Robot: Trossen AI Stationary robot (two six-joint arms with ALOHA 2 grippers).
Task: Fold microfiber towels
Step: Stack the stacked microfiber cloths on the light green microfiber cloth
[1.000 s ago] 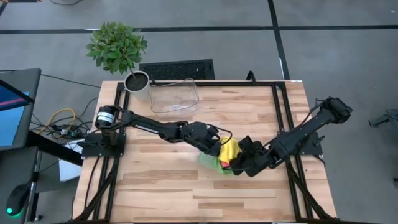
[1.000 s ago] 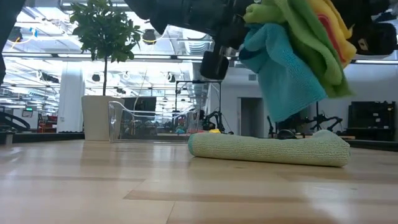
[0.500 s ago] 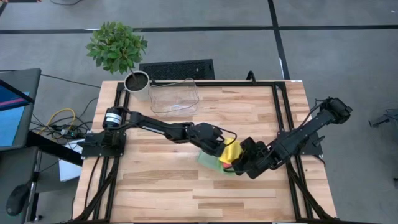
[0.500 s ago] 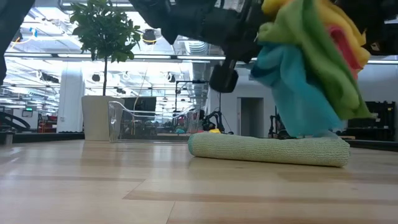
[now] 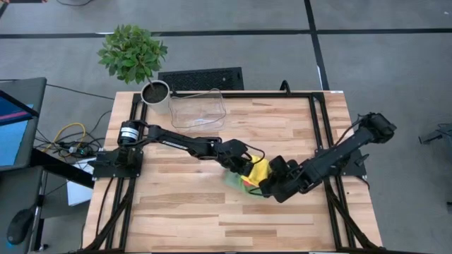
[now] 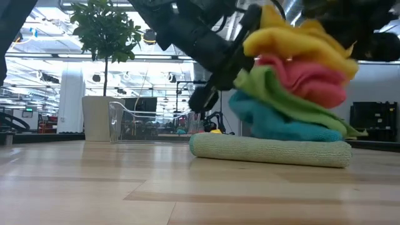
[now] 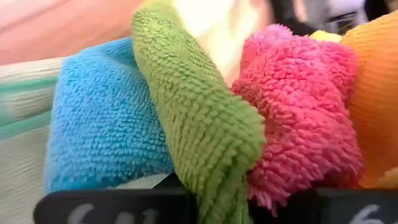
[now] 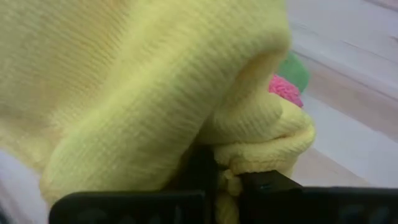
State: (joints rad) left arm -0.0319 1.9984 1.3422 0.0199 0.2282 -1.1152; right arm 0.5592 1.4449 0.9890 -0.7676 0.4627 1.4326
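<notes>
Sinking lower than a second ago, the bundle of four towels now sits right down on the pale sage green towel; earlier it hung clear above, the blue towel dangling long, and now that blue one is bunched against the sage roll. The sage towel itself has not shifted on the bench.

The stack reads, bottom to top, blue, bright green towel, pink towel, yellow towel: one of each colour, five towels counting the sage one beneath.

From above, both arms meet at the bench's middle. The left pincer comes in from the left side and is closed tight on the edges of the bundle; its wrist camera shows blue, green, pink and a yellow-orange fold pressed together right at its fingers. The right pincer comes from the right and is clamped on the yellow towel, which fills its wrist view, a bit of pink showing past it.

Farther back stand one clear plastic bin and one potted plant at the bench's far left corner.
</notes>
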